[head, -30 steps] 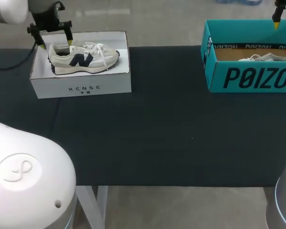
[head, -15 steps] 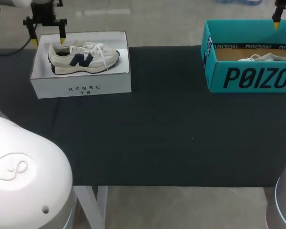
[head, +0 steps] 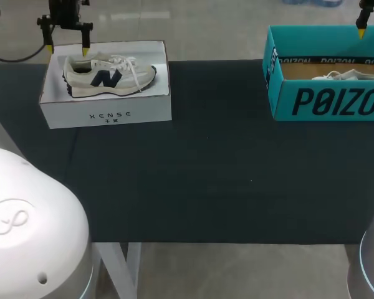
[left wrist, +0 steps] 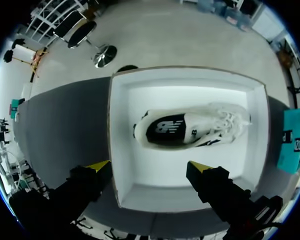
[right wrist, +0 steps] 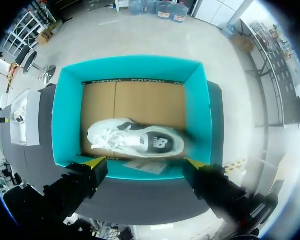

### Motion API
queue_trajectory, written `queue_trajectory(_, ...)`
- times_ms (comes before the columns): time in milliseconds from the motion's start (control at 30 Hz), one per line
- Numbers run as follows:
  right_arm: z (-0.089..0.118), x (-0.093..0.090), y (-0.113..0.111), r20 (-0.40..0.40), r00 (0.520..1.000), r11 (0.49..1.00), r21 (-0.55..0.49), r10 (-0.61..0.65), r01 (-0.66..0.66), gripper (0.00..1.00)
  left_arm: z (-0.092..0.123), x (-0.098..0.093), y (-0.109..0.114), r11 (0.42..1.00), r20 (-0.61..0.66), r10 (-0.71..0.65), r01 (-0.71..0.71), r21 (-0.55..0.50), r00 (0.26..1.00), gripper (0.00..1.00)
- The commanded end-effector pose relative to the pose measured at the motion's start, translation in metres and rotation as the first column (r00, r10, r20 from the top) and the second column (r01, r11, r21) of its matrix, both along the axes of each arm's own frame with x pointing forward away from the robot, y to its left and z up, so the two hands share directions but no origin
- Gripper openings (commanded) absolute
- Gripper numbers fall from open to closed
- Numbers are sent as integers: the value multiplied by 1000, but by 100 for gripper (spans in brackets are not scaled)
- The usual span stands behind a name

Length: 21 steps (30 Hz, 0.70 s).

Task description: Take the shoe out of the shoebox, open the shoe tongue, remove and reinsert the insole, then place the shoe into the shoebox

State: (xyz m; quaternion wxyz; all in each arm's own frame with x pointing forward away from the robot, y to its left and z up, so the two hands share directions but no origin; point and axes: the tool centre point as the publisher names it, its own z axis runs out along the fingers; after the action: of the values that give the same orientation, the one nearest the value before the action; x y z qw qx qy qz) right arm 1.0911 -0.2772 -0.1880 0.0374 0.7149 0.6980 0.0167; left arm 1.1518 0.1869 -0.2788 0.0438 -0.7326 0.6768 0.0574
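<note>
A cream sneaker with a dark logo (head: pixel 109 75) sits upright in an open white box (head: pixel 106 115) at the table's far left. My left gripper (head: pixel 67 48) hangs above the heel end, open and empty. From the left wrist, the sneaker (left wrist: pixel 190 129) lies ahead of that gripper (left wrist: pixel 147 166), whose tips straddle the white box's left wall (left wrist: pixel 155 192). A second sneaker (right wrist: pixel 135 137) sits upright in the teal shoebox (right wrist: pixel 67 115) at the far right. My right gripper (right wrist: pixel 145 163) hovers open high above it. The head view catches only one yellow fingertip (head: pixel 361 31) over the teal shoebox (head: pixel 327 99).
Dark cloth (head: pixel 206 174) covers the table between the two boxes. A paper slip (right wrist: pixel 142 166) lies in the teal shoebox beside the sneaker, on its brown cardboard floor (right wrist: pixel 135 102).
My left gripper has drifted a little toward the far edge of the white box, staying open. The right arm and both sneakers have not moved.
</note>
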Motion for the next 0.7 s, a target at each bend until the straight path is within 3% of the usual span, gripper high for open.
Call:
queue_trajectory(33, 0, 0, 0, 2, 1000, 1000, 1, 0, 0, 100, -4, 5, -4, 1000, -42, -5, 6, 15, 999, 100)
queue_trajectory(233, 0, 0, 0, 2, 1000, 1000, 1, 0, 0, 100, -17, 12, 4, 999, 0, -13, 13, 41, 1000, 100)
queue_trajectory(433, 0, 0, 0, 2, 1000, 1000, 1, 0, 0, 100, -26, 17, 22, 1000, 16, -4, 4, -13, 1000, 100)
queue_trajectory(700, 0, 0, 0, 2, 1000, 1000, 1, 0, 0, 100, -39, 23, 32, 997, -58, -46, 42, -71, 997, 100)
